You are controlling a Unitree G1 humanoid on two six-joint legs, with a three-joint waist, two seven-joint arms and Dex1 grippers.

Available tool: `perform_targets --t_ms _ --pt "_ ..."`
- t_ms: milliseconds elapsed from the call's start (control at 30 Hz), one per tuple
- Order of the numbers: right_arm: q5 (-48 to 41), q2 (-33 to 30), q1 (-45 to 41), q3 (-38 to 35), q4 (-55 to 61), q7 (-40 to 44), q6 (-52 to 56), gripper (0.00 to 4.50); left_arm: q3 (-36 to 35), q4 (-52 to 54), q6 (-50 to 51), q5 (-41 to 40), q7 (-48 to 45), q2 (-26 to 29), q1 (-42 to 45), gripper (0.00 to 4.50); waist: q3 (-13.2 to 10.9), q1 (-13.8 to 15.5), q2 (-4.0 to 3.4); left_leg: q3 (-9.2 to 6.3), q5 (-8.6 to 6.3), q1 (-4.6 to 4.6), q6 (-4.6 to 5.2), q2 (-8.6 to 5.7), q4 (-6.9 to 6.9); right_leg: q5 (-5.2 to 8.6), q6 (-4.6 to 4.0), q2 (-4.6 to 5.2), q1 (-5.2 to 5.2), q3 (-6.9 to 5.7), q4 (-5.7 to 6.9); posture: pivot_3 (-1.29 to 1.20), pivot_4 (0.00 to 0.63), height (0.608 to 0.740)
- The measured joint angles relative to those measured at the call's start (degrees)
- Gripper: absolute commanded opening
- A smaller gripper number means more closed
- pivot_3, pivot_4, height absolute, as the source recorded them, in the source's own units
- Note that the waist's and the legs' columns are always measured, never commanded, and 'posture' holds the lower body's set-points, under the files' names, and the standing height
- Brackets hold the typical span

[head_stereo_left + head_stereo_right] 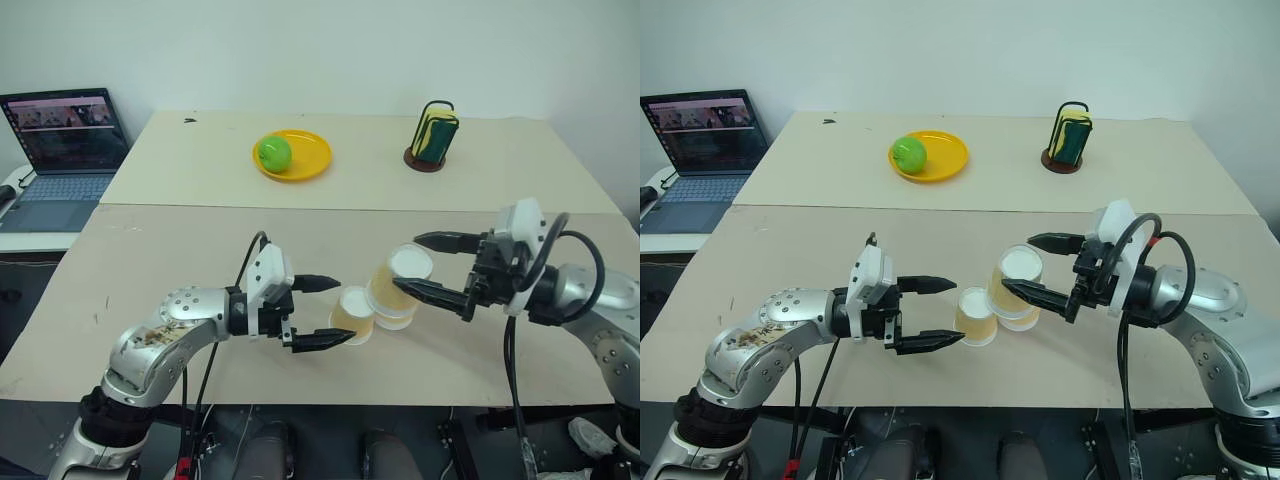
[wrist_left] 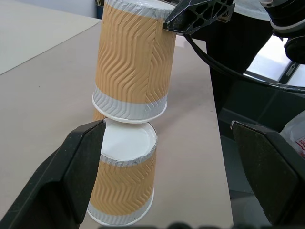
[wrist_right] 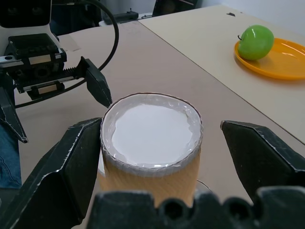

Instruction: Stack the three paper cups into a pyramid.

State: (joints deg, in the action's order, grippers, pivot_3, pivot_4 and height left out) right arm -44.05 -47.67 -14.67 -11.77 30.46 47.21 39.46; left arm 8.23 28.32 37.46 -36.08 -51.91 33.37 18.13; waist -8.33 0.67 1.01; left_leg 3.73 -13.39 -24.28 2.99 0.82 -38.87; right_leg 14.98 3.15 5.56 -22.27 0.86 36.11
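Three tan paper cups stand upside down near the table's front edge. The left base cup (image 1: 355, 316) and the right base cup (image 1: 396, 319) sit side by side. The third cup (image 1: 399, 279) rests tilted on top of them, forming the pyramid. In the left wrist view the top cup (image 2: 133, 57) sits on the rim of the lower cup (image 2: 125, 181). My right gripper (image 1: 428, 267) is open with the top cup (image 3: 151, 129) between its fingers, a gap showing on one side. My left gripper (image 1: 344, 310) is open beside the left base cup.
A yellow plate (image 1: 305, 168) with a green apple (image 1: 274, 153) lies at the back of the table. A black wire holder (image 1: 433, 135) with a sponge stands to its right. A laptop (image 1: 65, 150) sits off the table's left side.
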Motion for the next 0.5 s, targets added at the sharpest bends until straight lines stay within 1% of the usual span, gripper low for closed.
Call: perform_targets --t_ms 367,500 --pt "-0.3 -0.27 0.21 -0.77 0.53 0.13 0.01 4.49 0.0 0.0 0.21 -0.11 0.61 -0.16 0.04 4.5 0.0 0.0 0.0 0.0 0.0 0.0 0.0 0.0 0.0 0.0 0.0 0.0 0.0 0.0 0.0 0.0 0.15 0.735" --pt "-1.69 -0.66 0.85 -1.98 1.89 0.05 0.05 4.49 0.0 0.0 0.24 -0.16 0.61 -0.17 0.11 4.5 0.0 0.03 0.0 0.0 0.0 -0.01 0.0 0.0 0.0 0.0 0.0 0.01 0.0 0.0 -0.01 0.0 0.15 0.735"
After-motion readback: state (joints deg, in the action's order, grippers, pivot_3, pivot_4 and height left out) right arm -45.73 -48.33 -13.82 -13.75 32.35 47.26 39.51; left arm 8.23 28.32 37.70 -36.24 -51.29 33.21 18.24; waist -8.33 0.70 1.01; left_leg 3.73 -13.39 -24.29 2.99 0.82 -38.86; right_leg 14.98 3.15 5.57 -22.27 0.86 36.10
